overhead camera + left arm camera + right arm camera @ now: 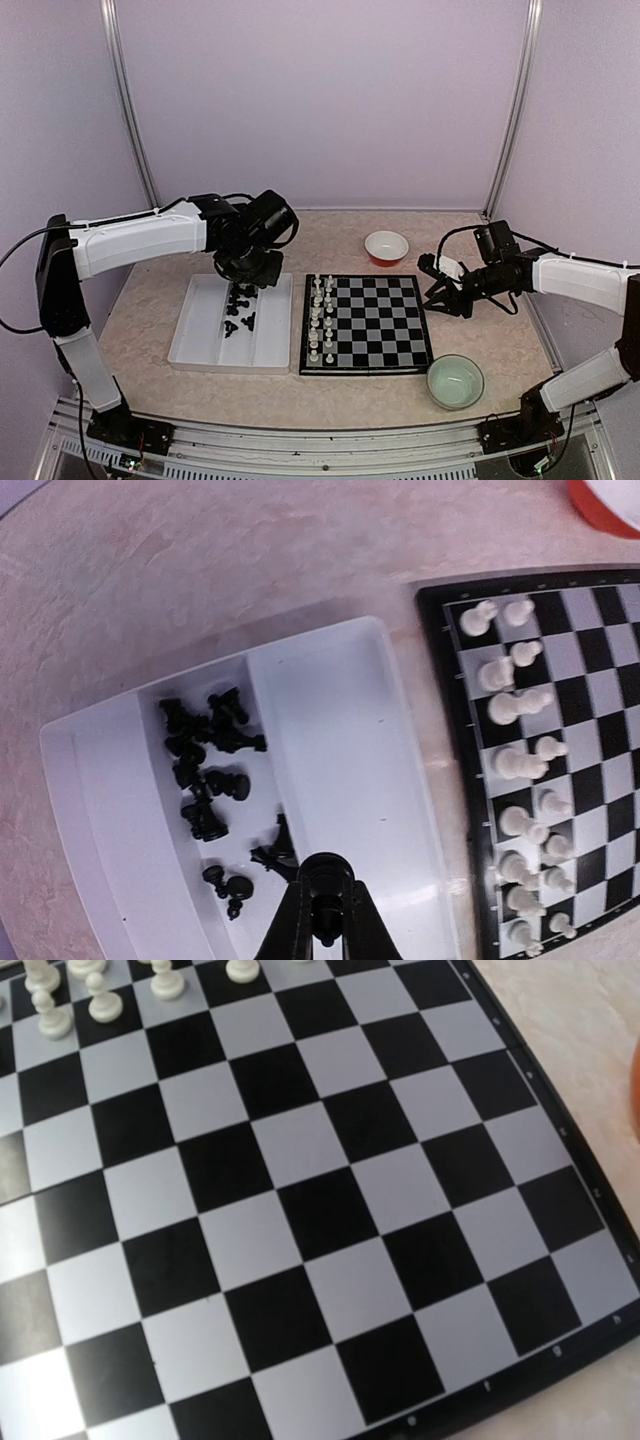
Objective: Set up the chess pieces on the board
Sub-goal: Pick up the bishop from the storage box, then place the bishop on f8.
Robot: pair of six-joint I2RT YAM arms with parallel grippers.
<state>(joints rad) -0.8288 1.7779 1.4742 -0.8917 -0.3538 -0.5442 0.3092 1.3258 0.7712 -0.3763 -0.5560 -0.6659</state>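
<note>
Left gripper [325, 895] pinches one black piece [325, 875] above the tray [350, 730], where other black pieces [205, 770] lie; right gripper [432, 285] spread beside the board [375, 320]; white pieces [320, 315] fill its left columns

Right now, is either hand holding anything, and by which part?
Left hand hangs above the tray, fingertips close together; they pinch one of the black chess pieces. Right hand is open and empty.

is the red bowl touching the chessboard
Apart. The left wrist view shows a strip of bare table between the red bowl and the chessboard.
</note>
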